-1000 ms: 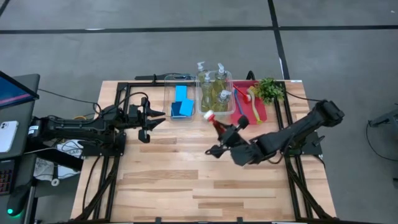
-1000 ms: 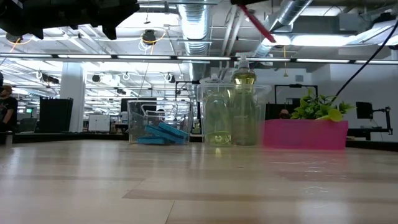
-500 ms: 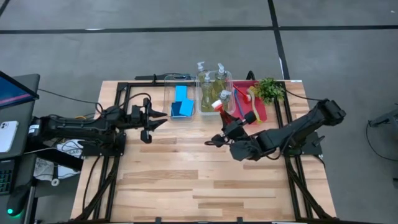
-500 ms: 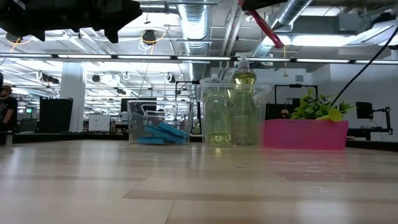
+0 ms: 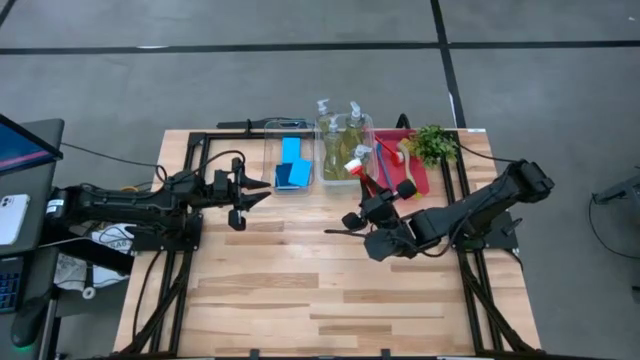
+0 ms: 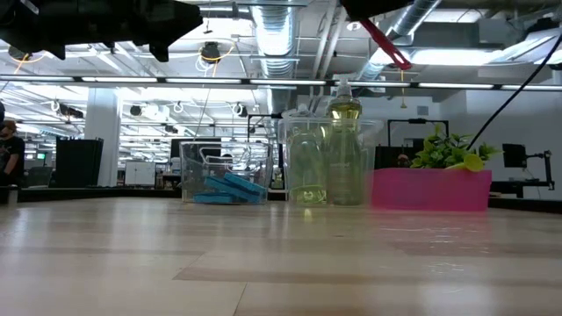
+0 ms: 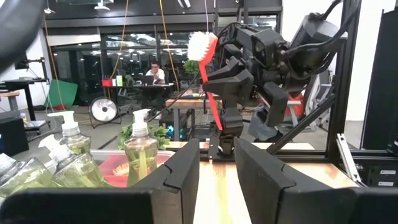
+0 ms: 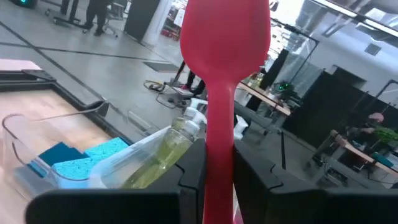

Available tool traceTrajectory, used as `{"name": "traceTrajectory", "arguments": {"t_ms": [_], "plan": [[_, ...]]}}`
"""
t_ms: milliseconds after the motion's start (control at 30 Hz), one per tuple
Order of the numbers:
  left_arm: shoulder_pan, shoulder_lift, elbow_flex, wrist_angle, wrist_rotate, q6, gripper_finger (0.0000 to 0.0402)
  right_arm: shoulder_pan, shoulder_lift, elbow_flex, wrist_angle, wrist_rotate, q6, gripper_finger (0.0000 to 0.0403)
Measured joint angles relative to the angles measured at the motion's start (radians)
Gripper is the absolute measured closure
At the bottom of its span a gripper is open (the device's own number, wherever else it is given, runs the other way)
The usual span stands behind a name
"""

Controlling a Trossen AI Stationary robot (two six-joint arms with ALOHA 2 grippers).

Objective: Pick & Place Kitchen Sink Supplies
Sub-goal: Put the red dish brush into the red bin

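Red brush (image 5: 366, 176) sits pinched in the right gripper (image 5: 365, 207) at frame center; left gripper (image 5: 252, 190) hangs part-open, empty.

Right end effector (image 5: 377, 207) clamped, raised

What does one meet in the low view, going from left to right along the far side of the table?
Clear bin with blue sponges → clear bin with pump bottles → red tray, with the green plant above its rim.
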Motion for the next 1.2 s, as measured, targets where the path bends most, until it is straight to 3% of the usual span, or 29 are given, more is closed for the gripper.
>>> {"name": "traceTrajectory", "arguments": {"t_ms": [333, 533, 667, 933, 1033, 1200], "plan": [[0.0, 0.0, 0.0, 0.001, 0.0, 0.0, 0.0297, -0.005, 0.0, 0.0, -0.046, 0.019, 0.0, 0.0349], [0.0, 0.0, 0.0, 0.001, 0.0, 0.0, 0.0297, -0.053, 0.0, 0.0, -0.199, 0.019, 0.088, 0.0349], [0.0, 0.0, 0.0, 0.001, 0.0, 0.0, 0.0297, -0.107, -0.023, 0.0, -0.474, 0.018, 0.384, 0.0349], [0.0, 0.0, 0.0, 0.0, 0.0, 0.001, 0.0297, -0.171, -0.059, 0.0, -1.21, -0.115, 1.325, 0.0349], [0.0, 0.0, 0.0, 0.001, 0.0, 0.023, 0.0297, -0.175, -0.029, 0.0, -1.301, -0.139, 1.461, 0.0349], [0.0, 0.0, 0.0, 0.005, 0.0, 0.026, 0.0297, -0.216, 0.012, 0.0, -1.307, -0.139, 1.459, 0.0349]]}}
